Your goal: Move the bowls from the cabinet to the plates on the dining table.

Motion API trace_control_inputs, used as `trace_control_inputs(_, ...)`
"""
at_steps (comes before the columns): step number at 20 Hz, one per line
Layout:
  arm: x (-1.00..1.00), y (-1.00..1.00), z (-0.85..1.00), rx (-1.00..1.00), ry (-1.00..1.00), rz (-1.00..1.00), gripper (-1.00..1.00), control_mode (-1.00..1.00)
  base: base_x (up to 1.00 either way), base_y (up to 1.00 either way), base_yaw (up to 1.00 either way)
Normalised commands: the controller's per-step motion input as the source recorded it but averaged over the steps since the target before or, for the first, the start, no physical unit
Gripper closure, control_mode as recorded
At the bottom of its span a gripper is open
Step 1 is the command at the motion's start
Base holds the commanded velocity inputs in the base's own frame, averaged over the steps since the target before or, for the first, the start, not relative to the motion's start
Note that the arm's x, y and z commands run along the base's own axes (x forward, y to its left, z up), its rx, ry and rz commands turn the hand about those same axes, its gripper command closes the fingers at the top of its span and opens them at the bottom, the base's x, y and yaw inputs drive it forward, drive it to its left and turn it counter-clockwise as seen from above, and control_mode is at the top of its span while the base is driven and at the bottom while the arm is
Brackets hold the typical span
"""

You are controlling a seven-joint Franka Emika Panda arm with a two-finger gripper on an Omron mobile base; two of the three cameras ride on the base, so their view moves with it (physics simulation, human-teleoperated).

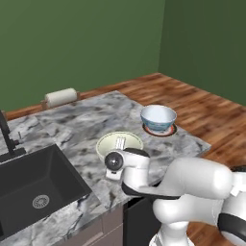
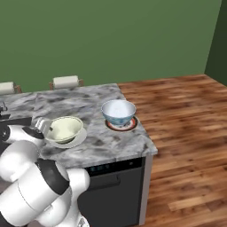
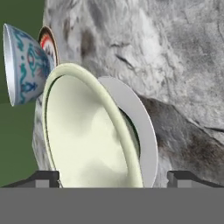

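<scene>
Cream-green bowl between spread fingers, on white plate

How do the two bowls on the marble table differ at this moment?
The cream-green bowl is plain; the white bowl has blue-green patterning outside. The cream-green bowl sits on the white plate, the white bowl on the reddish-brown plate. The cream-green bowl lies between the fingertips of the open gripper; the white bowl stands farther from the arm. Both rest upright on the table.
</scene>
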Motion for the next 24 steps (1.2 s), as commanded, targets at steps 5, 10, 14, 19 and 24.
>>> trace_control_inputs(5,-0.13,-0.02,0.63,0.0,-0.01,0.0,-1.0,-1.0,0.0,0.0,0.0)
trace_control_inputs(10,-0.55,-0.03,0.72,0.07,-0.03,-0.08,-1.0,-1.0,0.0,0.0,0.0)
trace_control_inputs(14,-0.66,-0.14,0.72,0.23,-0.04,-0.24,-1.0,-1.0,0.0,0.0,0.0)
trace_control_inputs(19,-0.6,-0.3,0.82,0.37,-0.03,-0.32,-1.0,-1.0,0.0,0.0,0.0)
trace_control_inputs(24,-0.51,-0.36,0.75,0.41,0.0,-0.28,-1.0,-1.0,0.0,0.0,0.0)
